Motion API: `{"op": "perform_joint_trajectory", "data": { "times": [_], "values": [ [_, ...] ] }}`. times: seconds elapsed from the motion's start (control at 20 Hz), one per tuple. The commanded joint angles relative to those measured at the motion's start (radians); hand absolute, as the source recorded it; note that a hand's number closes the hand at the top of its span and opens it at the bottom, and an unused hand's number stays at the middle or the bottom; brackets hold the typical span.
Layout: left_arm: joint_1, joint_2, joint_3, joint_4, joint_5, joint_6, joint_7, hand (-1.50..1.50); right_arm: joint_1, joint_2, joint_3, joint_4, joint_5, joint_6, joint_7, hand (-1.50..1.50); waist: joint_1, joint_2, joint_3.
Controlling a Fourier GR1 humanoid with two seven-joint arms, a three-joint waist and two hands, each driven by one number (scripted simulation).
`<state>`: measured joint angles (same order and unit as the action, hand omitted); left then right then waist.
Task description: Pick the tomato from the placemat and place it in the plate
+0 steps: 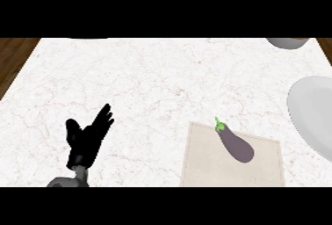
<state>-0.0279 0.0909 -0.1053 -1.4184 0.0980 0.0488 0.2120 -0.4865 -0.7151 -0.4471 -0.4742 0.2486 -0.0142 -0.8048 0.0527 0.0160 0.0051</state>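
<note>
White marble table [149, 79] fills frame. On it: beige placemat [207, 169] lower right, white plate [314, 112] at right edge, grey bowl [285, 42] upper right corner.

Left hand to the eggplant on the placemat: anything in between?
Head view: only bare counter and the placemat's left part lie between the left hand and the eggplant. No tomato shows.

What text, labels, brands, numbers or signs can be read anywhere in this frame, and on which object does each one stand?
None: no word, number, label or sign shows in the head view.
The placemat is plain beige.
The eggplant lying on it bears no sticker.
The plate at the right edge is unmarked white.
The bowl at the top right edge is plain.
The left hand is plain black.
The marble counter has only veining.
</note>
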Motion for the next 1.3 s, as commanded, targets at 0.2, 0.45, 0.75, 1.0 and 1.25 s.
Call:
{"op": "perform_joint_trajectory", "data": {
  "times": [0.2, 0.45, 0.75, 1.0, 1.25],
  "values": [
    [-0.011, 0.011, -0.003, -0.005, 0.02, -0.04, 0.021, 0.0, -0.122, -0.003, 0.146, 0.195, 0.177, 0.012, 0.054, -1.5, 0.032, 0.011, 0.002],
    [-0.017, 0.024, 0.02, 0.029, 0.017, -0.037, 0.009, 0.0, -0.137, -0.006, 0.079, 0.252, 0.105, 0.147, -0.093, -1.5, 0.013, 0.011, 0.004],
    [-0.051, 0.016, 0.036, 0.031, 0.011, -0.007, 0.022, 0.0, -0.178, -0.039, -0.049, 0.306, -0.03, 0.307, -0.125, -1.5, -0.001, 0.012, 0.004],
    [-0.003, -0.001, 0.013, 0.011, 0.009, -0.013, 0.008, 0.0, -0.154, -0.109, -0.079, 0.354, -0.059, 0.421, -0.084, -1.5, -0.001, 0.009, 0.004],
    [0.01, 0.003, 0.025, 0.023, -0.003, -0.002, -0.03, 0.0, -0.091, -0.178, -0.067, 0.352, -0.06, 0.625, -0.103, -1.5, -0.013, 0.01, 0.007]
  ]
}}
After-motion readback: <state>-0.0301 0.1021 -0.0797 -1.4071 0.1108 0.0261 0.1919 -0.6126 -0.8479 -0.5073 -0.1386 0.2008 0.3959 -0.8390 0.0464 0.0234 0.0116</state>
